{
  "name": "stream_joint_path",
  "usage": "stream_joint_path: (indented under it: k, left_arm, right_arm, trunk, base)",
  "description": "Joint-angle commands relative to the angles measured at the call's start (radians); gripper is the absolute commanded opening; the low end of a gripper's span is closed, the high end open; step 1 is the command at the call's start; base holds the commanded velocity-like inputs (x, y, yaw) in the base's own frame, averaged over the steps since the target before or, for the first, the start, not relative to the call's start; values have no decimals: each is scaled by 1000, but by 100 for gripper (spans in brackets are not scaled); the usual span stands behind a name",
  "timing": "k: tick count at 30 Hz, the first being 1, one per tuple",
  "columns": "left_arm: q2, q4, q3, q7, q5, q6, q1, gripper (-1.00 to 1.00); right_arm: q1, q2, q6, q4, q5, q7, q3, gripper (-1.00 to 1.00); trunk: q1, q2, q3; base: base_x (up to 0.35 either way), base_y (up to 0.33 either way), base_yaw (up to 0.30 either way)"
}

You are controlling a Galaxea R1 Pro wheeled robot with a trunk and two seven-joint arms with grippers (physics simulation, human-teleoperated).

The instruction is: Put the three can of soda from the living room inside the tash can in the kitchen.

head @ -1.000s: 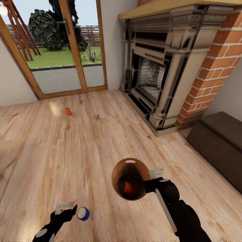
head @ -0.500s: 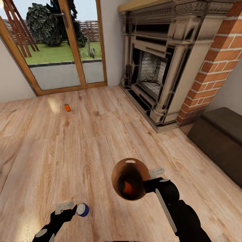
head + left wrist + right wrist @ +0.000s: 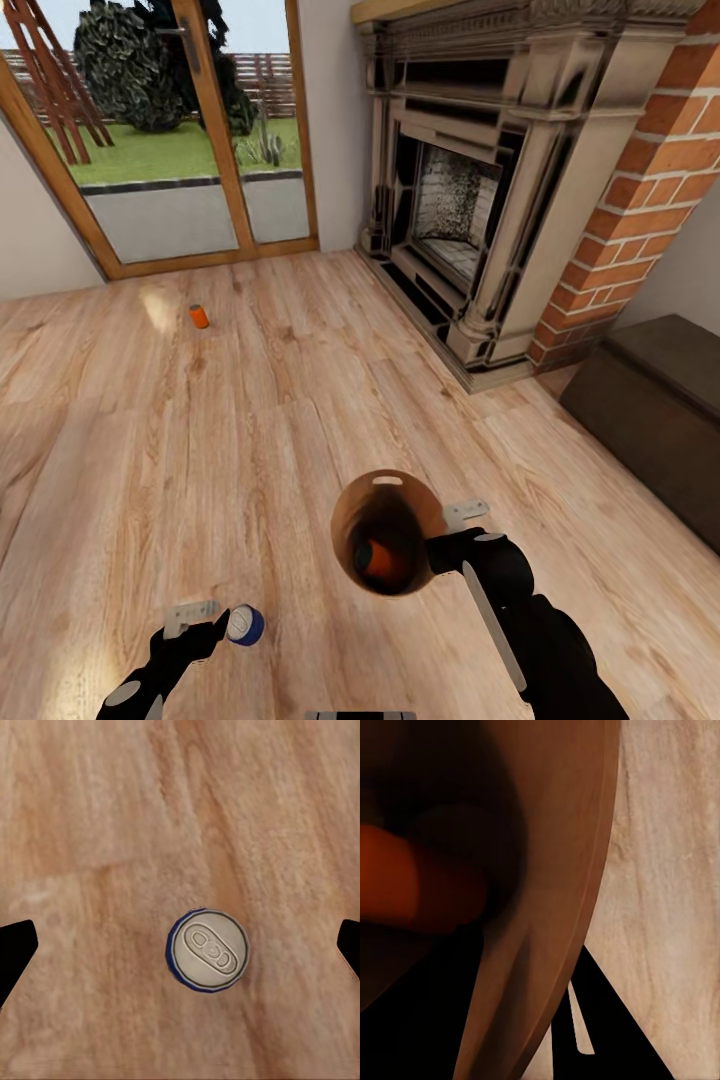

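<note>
Right now your left gripper point(image 3: 180, 945) hangs wide open with the blue can point(image 3: 209, 949) upright, on the floor below, not yet between its jaws.

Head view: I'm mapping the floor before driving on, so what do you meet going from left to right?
Left gripper → orange can on the floor → blue can → bin held with an orange can inside → right gripper → brick fireplace → dark chest.
</note>
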Motion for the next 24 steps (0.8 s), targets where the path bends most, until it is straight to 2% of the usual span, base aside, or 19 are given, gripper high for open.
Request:
stream_joint_path:
  k: [1, 7, 18, 24]
  left_arm:
    - [0, 0, 0, 0, 0, 1, 0, 100]
    - [0, 0, 0, 0, 0, 0, 0, 100]
    - [-1, 0, -1, 0, 0, -1, 0, 100]
    - [-1, 0, -1, 0, 0, -1, 0, 100]
  right_arm:
    - [0, 0, -1, 0, -7, 0, 0, -100]
    - [0, 0, -1, 0, -7, 0, 0, -100]
    - [0, 0, -1, 0, -7, 0, 0, -100]
    - [0, 0, -1, 0, -7, 0, 0, -100]
  trunk:
    - [0, 0, 0]
    - [0, 0, 0]
    - [0, 0, 0]
    - [23, -42, -19]
  base:
    - [245, 0, 0]
    - [158, 0, 0]
    - [18, 0, 0]
    - [0, 0, 0]
